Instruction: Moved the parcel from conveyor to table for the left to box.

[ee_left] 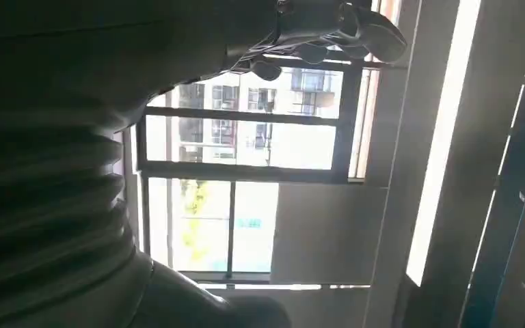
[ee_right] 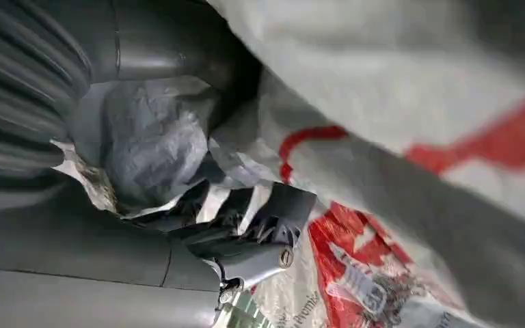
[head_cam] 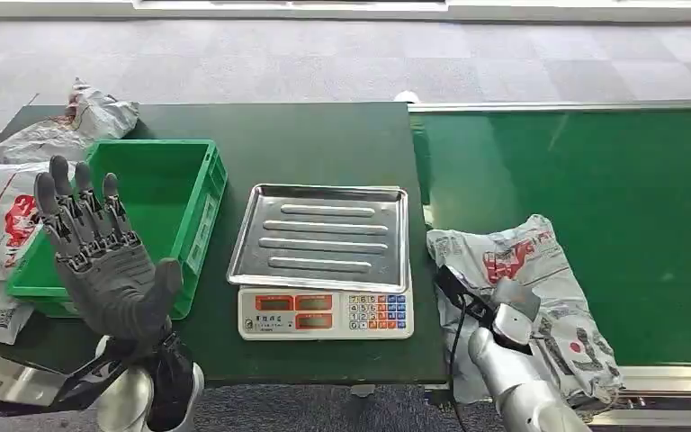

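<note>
A: Parcel [head_cam: 526,292] first: where is it, and who has it?

B: It lies at the near left end of the green conveyor [head_cam: 612,180], just beside the table edge. But let me go left to right. Far left, other grey mail bags [head_cam: 0,207] sit on and off the dark table [head_cam: 324,135], next to the green crate [head_cam: 157,202], which I judge is the box meant for the final drop.

A: And the left hand [head_cam: 103,261]?

B: Raised in front of the crate, palm facing the camera, fingers spread wide, holding nothing. It looks to be waiting its turn.

A: Then the middle?

B: A weighing scale [head_cam: 324,313] with a steel tray [head_cam: 321,236] on top, bare. It sits between crate and belt, likely as the hand-over spot.

A: So the right hand [ee_right: 246,225]?

B: Its wrist view shows the fingers curled into crumpled grey plastic, so I read it as gripping the parcel. In the head view the arm comes in low over the bag's near side, and the bag rests on the belt, not yet lifted.
</note>
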You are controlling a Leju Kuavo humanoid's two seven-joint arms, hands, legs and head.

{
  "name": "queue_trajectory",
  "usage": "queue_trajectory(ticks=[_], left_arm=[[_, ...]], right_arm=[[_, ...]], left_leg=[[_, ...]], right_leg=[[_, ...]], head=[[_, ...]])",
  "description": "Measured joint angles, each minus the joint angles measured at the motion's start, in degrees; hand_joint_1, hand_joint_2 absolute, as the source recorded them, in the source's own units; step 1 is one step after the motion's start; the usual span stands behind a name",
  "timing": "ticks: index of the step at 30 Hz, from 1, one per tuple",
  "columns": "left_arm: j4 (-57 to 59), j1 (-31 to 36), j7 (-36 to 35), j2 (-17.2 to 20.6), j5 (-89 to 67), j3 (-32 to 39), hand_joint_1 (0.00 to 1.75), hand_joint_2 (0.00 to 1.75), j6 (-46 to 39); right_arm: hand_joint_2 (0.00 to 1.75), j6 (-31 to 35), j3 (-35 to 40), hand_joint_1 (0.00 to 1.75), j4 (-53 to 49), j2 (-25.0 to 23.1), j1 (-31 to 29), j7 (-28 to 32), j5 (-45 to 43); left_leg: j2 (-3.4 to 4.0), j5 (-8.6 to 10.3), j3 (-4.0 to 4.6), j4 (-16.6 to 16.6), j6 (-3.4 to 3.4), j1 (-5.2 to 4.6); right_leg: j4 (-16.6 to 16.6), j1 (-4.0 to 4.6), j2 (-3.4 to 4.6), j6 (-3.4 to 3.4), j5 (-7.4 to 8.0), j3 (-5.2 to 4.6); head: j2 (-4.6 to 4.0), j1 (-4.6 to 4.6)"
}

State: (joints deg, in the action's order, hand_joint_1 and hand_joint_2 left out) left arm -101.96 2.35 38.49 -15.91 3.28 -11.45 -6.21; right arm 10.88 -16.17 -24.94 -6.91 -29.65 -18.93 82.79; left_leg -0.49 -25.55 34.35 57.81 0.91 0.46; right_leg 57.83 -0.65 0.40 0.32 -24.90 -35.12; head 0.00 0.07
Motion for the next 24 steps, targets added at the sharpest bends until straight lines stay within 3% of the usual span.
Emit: queue_trajectory(ticks=[5, 9, 13, 15, 17, 21, 24], left_arm=[[0.2, 0.0, 0.1, 0.0, 0.1, 0.0, 0.0, 1.75, 0.0], [0.2, -0.2, 0.9, 0.1, 0.1, 0.0, 0.0, 1.75, -0.4], [0.2, -0.4, 1.3, 0.2, 0.1, 0.0, 0.0, 1.75, -0.7], [0.0, -0.9, 1.6, 0.2, -0.1, 0.2, 0.0, 1.75, -1.0], [-0.4, -1.4, 1.7, 0.2, -0.2, 0.3, 0.0, 1.75, -1.0], [-0.7, -1.9, 1.7, 0.2, -0.2, 0.6, 0.0, 1.75, -1.0], [-0.8, -2.0, 1.7, 0.2, -0.2, 0.6, 0.0, 1.75, -1.1]], right_arm=[[1.75, 0.6, 0.0, 1.75, 0.0, 0.0, 0.1, 2.0, -0.5], [1.75, 1.6, 0.0, 1.75, -1.2, -0.5, 0.9, 11.2, -5.0], [1.75, 3.5, 0.5, 1.75, -4.6, -1.5, 2.4, 15.7, -7.9], [1.75, 9.1, 1.4, 1.75, -9.8, -2.5, 4.6, 19.9, -11.1], [1.75, 14.1, 3.7, 1.75, -20.3, -3.7, 8.0, 19.1, -12.8], [1.75, 14.3, 7.9, 1.75, -35.9, -4.5, 11.9, 17.2, -13.7], [1.75, 15.5, 9.0, 1.75, -41.7, -4.7, 13.5, 17.1, -14.0]], left_leg=[[0.0, 0.0, 0.01, 0.0, 0.0, 0.0], [0.02, -0.01, 0.02, 0.0, 0.01, 0.01], [-0.02, 0.0, 0.07, 0.0, 0.0, 0.01], [-0.03, 0.0, 0.09, 0.0, 0.01, 0.01], [0.0, 0.0, 0.09, 0.0, 0.01, 0.01], [0.0, -0.02, 0.11, 0.0, 0.01, 0.01], [-0.01, -0.03, 0.13, 0.0, -0.01, 0.0]], right_leg=[[0.0, 0.0, 0.0, 0.0, 0.0, -0.01], [0.0, 0.01, 0.03, 0.0, 0.0, -0.03], [0.0, 0.01, 0.0, 0.0, 0.0, -0.05], [0.0, 0.01, -0.03, 0.0, 0.0, -0.07], [0.0, 0.01, -0.01, -0.01, 0.0, -0.12], [0.0, 0.01, -0.02, -0.01, -0.05, -0.14], [0.0, -0.01, -0.02, 0.02, -0.06, -0.12]], head=[[0.0, 0.0], [0.0, 0.0], [0.0, 0.0], [0.0, 0.0], [0.0, -0.02], [0.0, -0.02], [0.0, -0.02]])
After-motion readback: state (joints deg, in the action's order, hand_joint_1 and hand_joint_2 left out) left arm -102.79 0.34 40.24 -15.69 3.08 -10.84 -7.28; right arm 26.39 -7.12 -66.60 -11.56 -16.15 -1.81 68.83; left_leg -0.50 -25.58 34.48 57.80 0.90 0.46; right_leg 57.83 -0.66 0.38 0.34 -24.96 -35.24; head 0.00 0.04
